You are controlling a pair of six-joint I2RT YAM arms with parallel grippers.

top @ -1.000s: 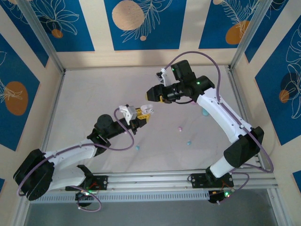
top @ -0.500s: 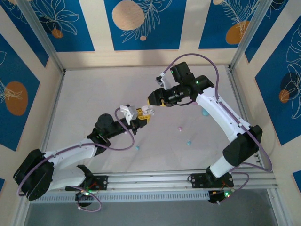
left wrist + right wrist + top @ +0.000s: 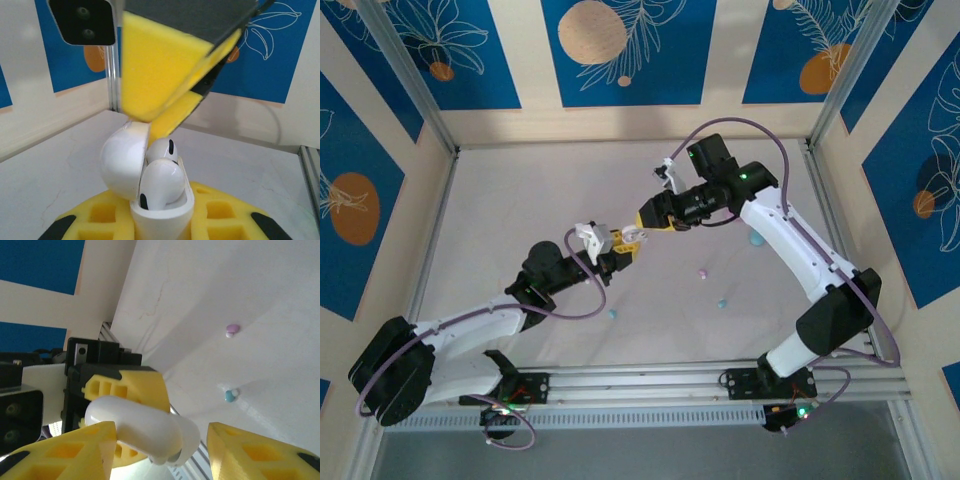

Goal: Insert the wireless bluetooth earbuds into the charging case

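My left gripper (image 3: 619, 245) is shut on the base of a white charging case (image 3: 161, 216), held up off the table. The lid (image 3: 124, 162) hangs open to the left. Two white earbuds (image 3: 160, 184) sit in the case's wells. My right gripper (image 3: 643, 226) has come in from the upper right, and its jaws stand open on either side of the lid (image 3: 131, 427). Its left finger (image 3: 67, 450) touches the lid, while the right finger (image 3: 260, 455) stands clear of it. A yellow fingertip (image 3: 165, 117) rests on the lid's top edge.
Loose on the table lie a pink object (image 3: 703, 272), a teal object (image 3: 722, 302) and another teal one (image 3: 613, 313). The pink object (image 3: 232, 330) and a teal object (image 3: 229, 395) lie below the right wrist. A teal object (image 3: 756, 238) sits under the right forearm.
My right gripper has moved down onto the case held by my left gripper, and its jaws have narrowed. The left arm has held still.
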